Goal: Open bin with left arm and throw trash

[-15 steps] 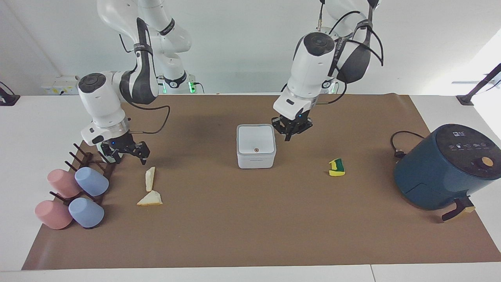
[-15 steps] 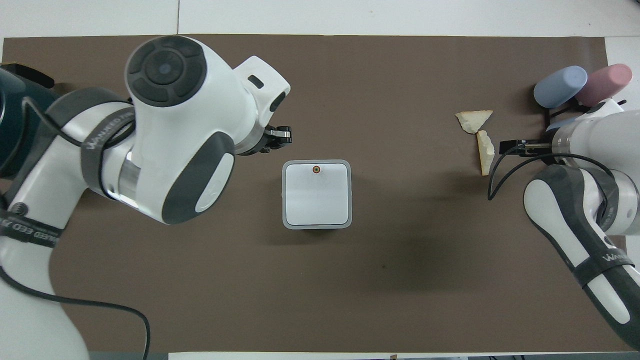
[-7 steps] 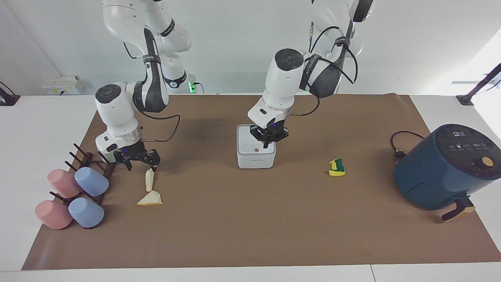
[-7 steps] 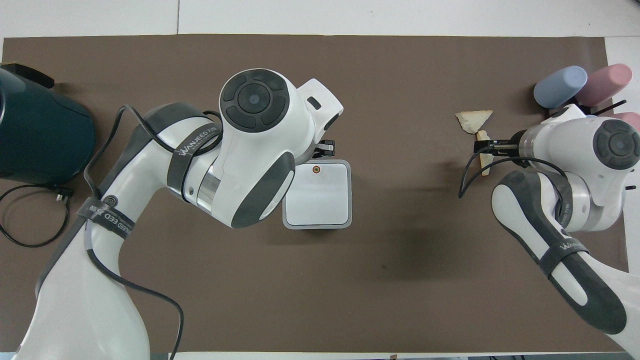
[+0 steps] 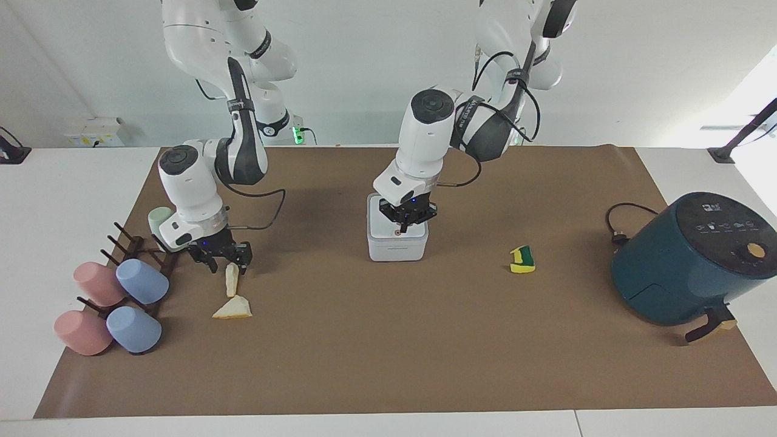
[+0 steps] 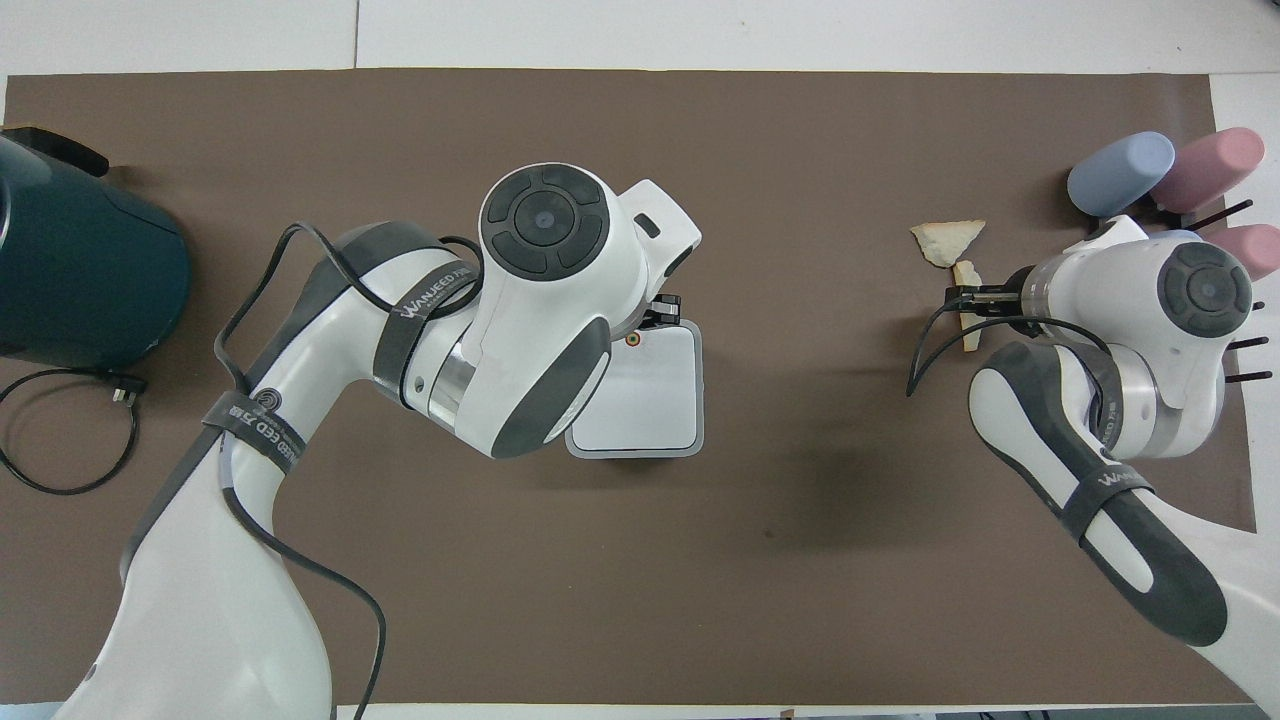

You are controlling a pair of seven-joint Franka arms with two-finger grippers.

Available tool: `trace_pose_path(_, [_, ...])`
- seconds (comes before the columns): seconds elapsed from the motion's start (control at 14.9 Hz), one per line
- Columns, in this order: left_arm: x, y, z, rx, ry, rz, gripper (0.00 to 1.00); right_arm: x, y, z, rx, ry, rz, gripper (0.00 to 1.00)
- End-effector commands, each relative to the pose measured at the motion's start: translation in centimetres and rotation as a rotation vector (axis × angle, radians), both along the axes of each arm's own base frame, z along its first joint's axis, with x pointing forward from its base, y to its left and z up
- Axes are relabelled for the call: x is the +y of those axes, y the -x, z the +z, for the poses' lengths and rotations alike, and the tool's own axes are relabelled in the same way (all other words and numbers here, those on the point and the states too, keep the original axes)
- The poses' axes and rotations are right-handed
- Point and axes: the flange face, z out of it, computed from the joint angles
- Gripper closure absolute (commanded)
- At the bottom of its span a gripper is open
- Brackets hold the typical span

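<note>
The white bin [image 5: 397, 247] stands mid-mat with its lid closed; it also shows in the overhead view [image 6: 650, 400]. My left gripper [image 5: 403, 227] is shut and points down on the lid's edge farther from the robots, at the brown dot [image 6: 632, 340]. My right gripper [image 5: 223, 263] is open, low over the mat, its fingers astride the nearer end of one cream wedge [image 5: 231, 281]. A second cream wedge [image 5: 233, 309] lies just farther out. The yellow-and-green sponge bit [image 5: 522, 260] lies toward the left arm's end, hidden under the left arm in the overhead view.
A dark teal air fryer [image 5: 692, 261] with its cable [image 5: 622, 221] stands at the left arm's end. Pink and blue cups [image 5: 142, 282] lie on a dark peg rack [image 5: 130, 246] at the right arm's end, close beside my right gripper, with a pale green cup [image 5: 159, 217] nearer the robots.
My left gripper moved from beside the bin to over its lid and came down at the brown dot. My right gripper moved down and toward mid-mat to the nearer cream wedge.
</note>
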Motion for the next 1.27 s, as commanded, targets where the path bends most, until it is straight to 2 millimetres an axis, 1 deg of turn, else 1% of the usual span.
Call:
trace_pose_path(0.0, [0.0, 0.3, -1.2, 0.0, 0.016, 0.014, 1.0, 0.1, 0.4, 0.1, -0.009, -0.015, -0.016, 1.0])
trace_pose_path(0.13, [-0.4, 0.7, -1.7, 0.006, 0.012, 0.006, 1.0, 0.1, 0.4, 0.3, -0.008, -0.015, -0.017, 1.0])
trace_pose_path(0.2, [-0.7, 1.0, -2.3, 0.013, 0.006, 0.0, 1.0, 0.3, 0.4, 0.7, -0.009, -0.015, -0.014, 1.0])
trace_pose_path(0.33, [-0.7, 1.2, -2.6, 0.018, 0.002, -0.002, 1.0, 0.2, 0.6, 1.9, -0.011, -0.016, -0.014, 1.0])
trace_pose_path(0.47, [-1.0, 1.5, -2.6, 0.019, 0.001, -0.008, 1.0, 0.3, 1.2, 4.4, 0.015, -0.016, -0.013, 1.0])
trace_pose_path(0.67, [-1.3, 2.2, -3.7, 0.029, -0.016, -0.023, 1.0, 0.6, 2.2, 8.6, 0.041, -0.018, -0.011, 1.0])
trace_pose_path(0.74, [-1.2, 2.3, -4.0, 0.027, -0.02, -0.024, 1.0, 0.7, 2.8, 10.3, 0.054, -0.018, -0.006, 1.0])
trace_pose_path(0.87, [-1.7, 3.1, -5.1, 0.026, -0.024, -0.04, 1.0, 1.1, 4.2, 13.1, 0.068, -0.019, -0.002, 1.0])
trace_pose_path(0.94, [-1.6, 3.2, -5.6, 0.026, -0.026, -0.038, 1.0, 2.0, 4.9, 14.5, 0.071, -0.017, 0.013, 1.0])
trace_pose_path(1.0, [-1.6, 3.2, -5.7, 0.026, -0.027, -0.038, 1.0, 2.4, 5.6, 15.6, 0.077, -0.017, 0.02, 1.0])
trace_pose_path(1.07, [-1.6, 3.2, -5.6, 0.025, -0.026, -0.04, 1.0, 2.6, 6.2, 16.6, 0.08, -0.015, 0.024, 1.0])
trace_pose_path(1.14, [-1.6, 3.1, -5.4, 0.026, -0.025, -0.038, 1.0, 3.5, 6.7, 17.4, 0.083, -0.012, 0.041, 1.0])
trace_pose_path(1.2, [-1.6, 3.0, -5.1, 0.023, -0.023, -0.036, 1.0, 3.9, 7.2, 18.4, 0.083, -0.009, 0.047, 1.0])
